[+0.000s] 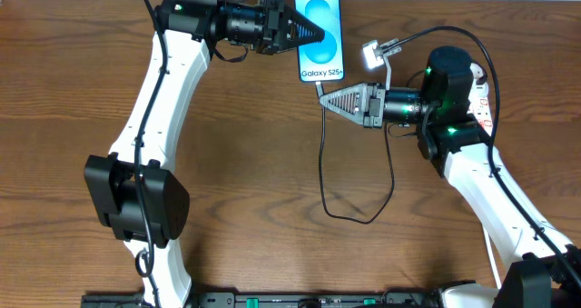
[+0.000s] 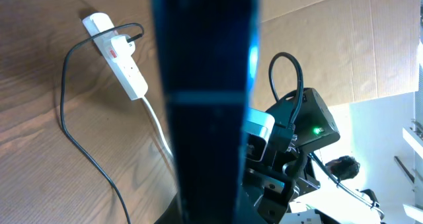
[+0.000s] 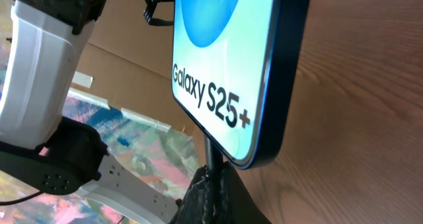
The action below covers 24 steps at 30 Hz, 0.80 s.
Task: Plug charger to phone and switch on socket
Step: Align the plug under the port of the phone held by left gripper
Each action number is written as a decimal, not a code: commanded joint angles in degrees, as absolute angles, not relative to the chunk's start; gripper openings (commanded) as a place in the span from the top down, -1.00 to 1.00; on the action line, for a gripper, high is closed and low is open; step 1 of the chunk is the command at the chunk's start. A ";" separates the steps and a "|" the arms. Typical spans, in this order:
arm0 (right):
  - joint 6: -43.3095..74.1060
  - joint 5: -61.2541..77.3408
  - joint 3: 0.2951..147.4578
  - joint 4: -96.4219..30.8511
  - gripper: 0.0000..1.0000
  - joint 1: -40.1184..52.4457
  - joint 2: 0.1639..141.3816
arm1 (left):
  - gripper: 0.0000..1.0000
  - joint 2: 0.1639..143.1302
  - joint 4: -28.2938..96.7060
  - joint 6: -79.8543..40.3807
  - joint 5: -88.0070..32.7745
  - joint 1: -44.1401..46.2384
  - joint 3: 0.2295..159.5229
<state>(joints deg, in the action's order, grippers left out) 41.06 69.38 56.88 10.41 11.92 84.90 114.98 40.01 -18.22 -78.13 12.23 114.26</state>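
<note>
Right wrist view puts the right end effector at the bottom of the picture, its fingers closed on the plug end of the charger. The plug meets the lower edge of the phone. It looks to be in the port, but I cannot tell whether it is fully seated.

From overhead, the left end effector is clamped on the left edge of the phone, which is held above the far side of the tabletop with its screen up. The right end effector comes in from the right, just near of the phone's lower edge. From there the charger runs toward the near side, loops round and climbs back to the right.

The left wrist view shows the socket lying on the tabletop well apart from the phone, with the black cable reaching its end. Its red switch is too small to read as on or off.

By my judgement the plugging step is at or close to completion. What is left is to confirm the plug is home, release it, and press the socket's switch, which neither end effector is near.
</note>
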 commanded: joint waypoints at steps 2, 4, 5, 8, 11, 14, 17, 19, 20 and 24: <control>41.54 71.13 57.65 10.37 0.98 10.92 83.90 | 0.85 114.76 39.27 -17.74 -79.92 12.12 115.42; 41.47 71.55 57.65 10.02 0.98 10.92 83.90 | 0.85 114.76 38.41 -18.20 -79.92 11.79 115.42; 41.28 71.81 57.65 9.91 0.97 10.92 83.90 | 0.85 114.76 38.04 -18.39 -79.94 11.62 115.42; 41.08 72.38 57.65 9.80 0.98 10.92 83.90 | 0.86 114.76 37.54 -18.61 -79.94 10.79 115.42; 41.08 72.34 57.65 9.82 0.98 10.92 83.90 | 0.85 114.76 37.58 -19.70 -79.94 10.02 115.42; 41.10 72.36 57.65 9.85 0.98 10.92 83.90 | 0.85 114.76 37.56 -20.49 -79.94 9.76 115.42; 41.10 72.29 57.65 9.85 0.98 10.96 83.90 | 0.85 114.76 37.58 -20.51 -79.96 9.78 115.42; 41.10 72.12 57.65 9.85 0.98 10.96 83.90 | 0.86 114.76 37.58 -20.82 -80.14 9.82 115.42; 41.10 72.12 57.65 9.85 0.98 10.96 83.90 | 0.86 114.76 37.58 -21.04 -80.51 9.82 115.42; 41.63 71.29 57.65 9.85 0.98 10.96 83.90 | 0.86 114.76 37.54 -21.74 -81.97 9.85 115.42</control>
<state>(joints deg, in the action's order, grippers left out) 41.25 71.16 56.88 9.80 11.03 84.90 115.00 38.09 -21.02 -78.17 9.87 114.26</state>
